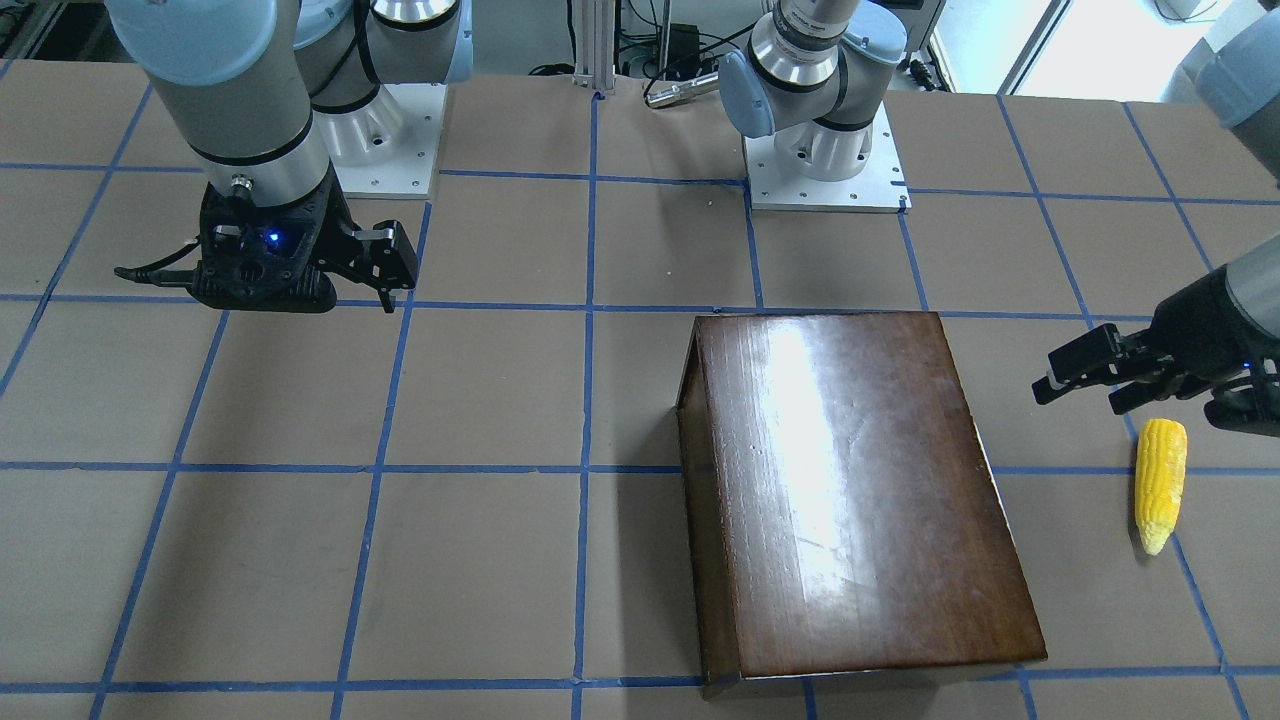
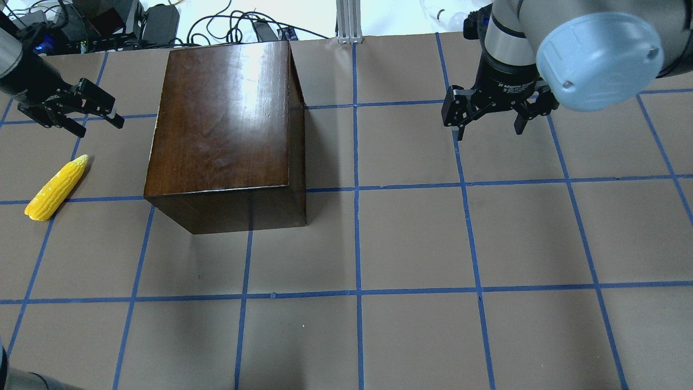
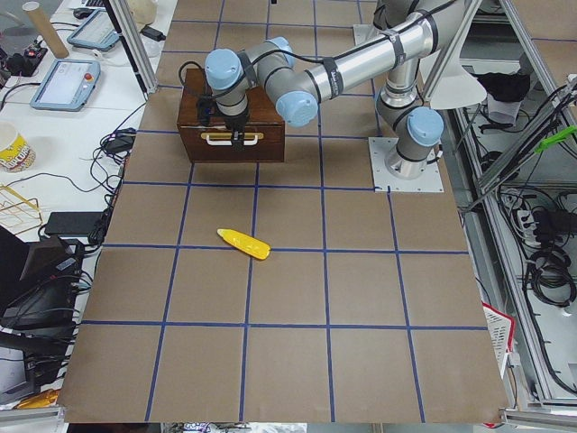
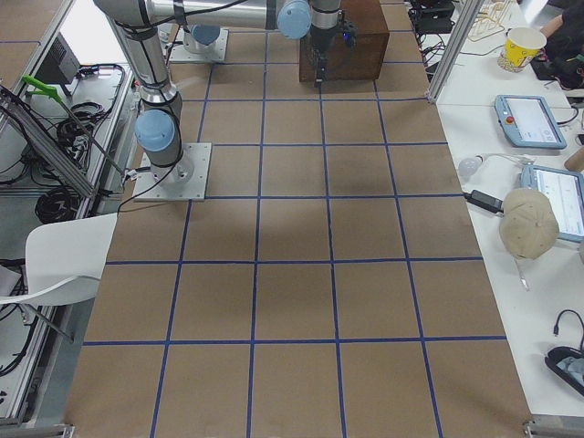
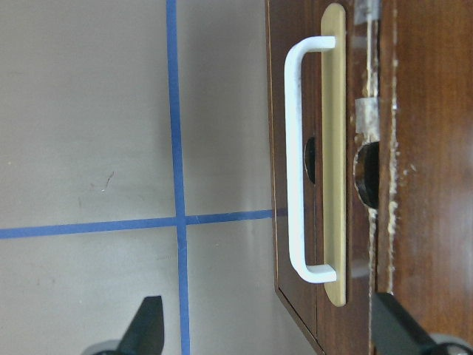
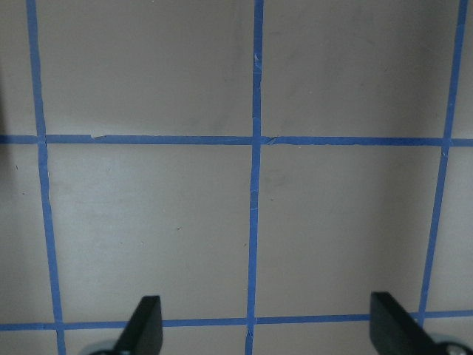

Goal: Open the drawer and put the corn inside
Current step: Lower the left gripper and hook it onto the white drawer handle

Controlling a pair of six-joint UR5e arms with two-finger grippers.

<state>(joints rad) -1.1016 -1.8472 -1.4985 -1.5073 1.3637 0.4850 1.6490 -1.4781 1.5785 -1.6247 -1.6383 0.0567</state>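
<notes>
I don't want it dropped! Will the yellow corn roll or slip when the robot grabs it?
The corn looks round and tapered, so a sideways push would probably roll it, curving toward its thin tip. Its bumpy kernels may help a grip hold. It is far smaller than the wooden box, so it is likely light.

Overhead and front cameras face each other; both see the corn [image 2: 57,187]
</notes>
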